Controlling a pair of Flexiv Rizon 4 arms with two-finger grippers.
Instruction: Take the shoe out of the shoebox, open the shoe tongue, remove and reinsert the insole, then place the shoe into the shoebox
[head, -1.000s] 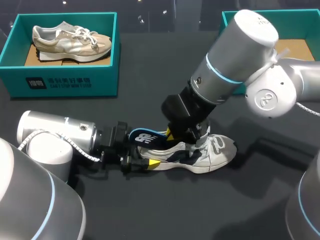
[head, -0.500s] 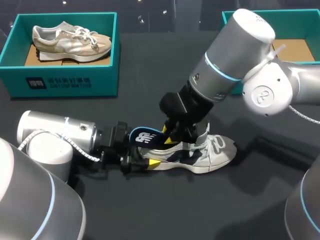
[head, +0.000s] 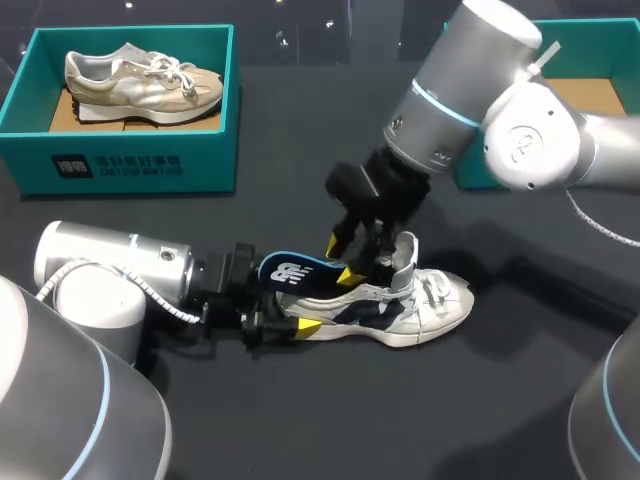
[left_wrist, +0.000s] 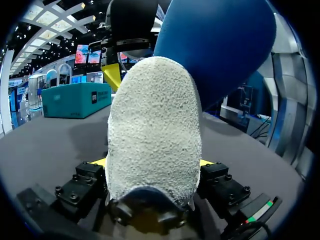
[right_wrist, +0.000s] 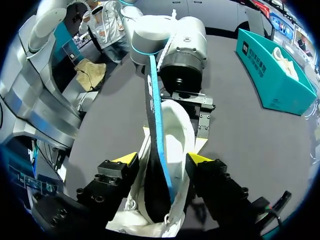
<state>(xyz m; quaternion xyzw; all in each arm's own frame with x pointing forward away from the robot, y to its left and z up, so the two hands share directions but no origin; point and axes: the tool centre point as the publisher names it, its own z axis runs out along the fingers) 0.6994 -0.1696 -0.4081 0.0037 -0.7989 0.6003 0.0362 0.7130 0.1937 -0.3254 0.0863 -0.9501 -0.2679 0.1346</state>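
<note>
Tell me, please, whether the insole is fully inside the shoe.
Partly out: the insole sticks up past the heel of the shoe.

The left arm (head: 110, 270) lies low and flat and comes in from the left side. The left gripper (left_wrist: 152, 162) points sideways toward the middle. Its two fingers press on the heel of the shoe (head: 400, 310), one on each side. The right arm (head: 470, 90) comes in from the right and bends down. The right gripper (head: 343, 259) points down, with its yellow-tipped fingers partly open.
</note>
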